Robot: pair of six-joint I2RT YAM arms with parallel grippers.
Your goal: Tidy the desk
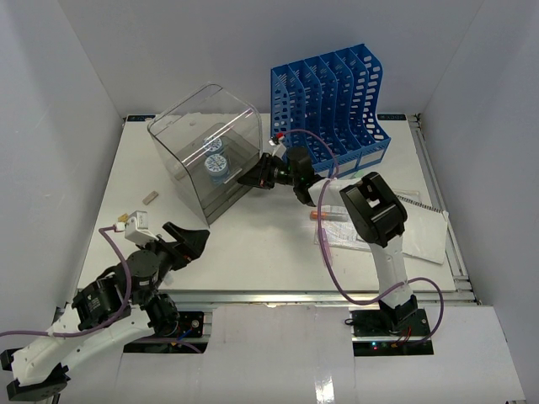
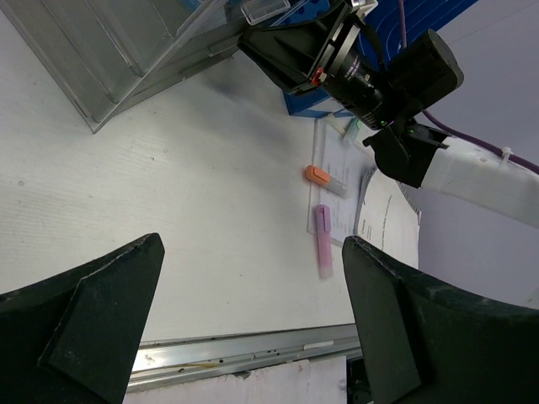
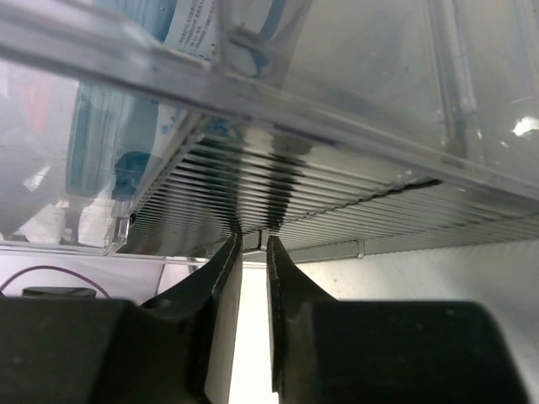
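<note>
Nearly closed, right jaws at clear drawer box (image 3: pixel 354 101) edge, left jaws wide.

I count one desk (image 1: pixel 253 252). On it stand one clear box (image 1: pixel 189 126) and one blue rack (image 1: pixel 333 93). Inside the box are two blue-and-white containers, an upper container (image 1: pixel 215 145) and a lower container (image 1: pixel 218 166). There are three markers: an orange marker (image 2: pixel 317 175), a pink marker (image 2: pixel 323 240) and a greenish marker (image 2: pixel 352 129), seen only in part. There is one notebook (image 1: pixel 425 231), one sheet (image 2: pixel 341 215) and one small beige piece (image 1: pixel 150 198). There are two arms, the left arm (image 1: pixel 101 303) and the right arm (image 1: pixel 379 227).
</note>
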